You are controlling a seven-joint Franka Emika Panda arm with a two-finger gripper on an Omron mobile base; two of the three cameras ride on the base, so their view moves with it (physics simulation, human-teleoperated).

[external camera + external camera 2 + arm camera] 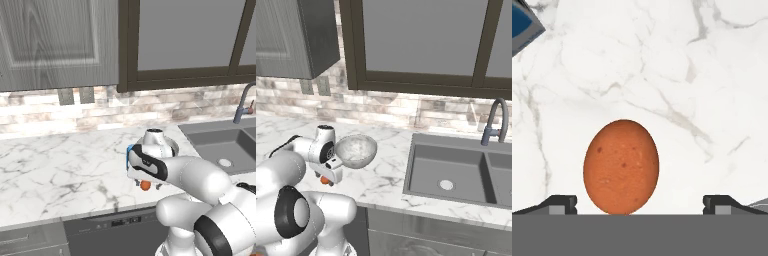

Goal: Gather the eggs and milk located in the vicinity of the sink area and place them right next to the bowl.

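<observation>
Presently the end effector (640, 205) stands fully open, holding nothing, directly over the egg (621, 166). The egg lies on the marble surface (60, 165) near its front edge, between the spread fingertips (559, 204), a little way in front of the bowl (356, 150).

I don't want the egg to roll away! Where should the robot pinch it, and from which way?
Probably from straight above, pinching the egg across its widest middle. It lies on the counter with its pointy end away from the hand, so the rounded sides are what the fingers can close on. The gripper is open and looks wide enough, but the egg sits nearer one finger, so centring first would help.
</observation>
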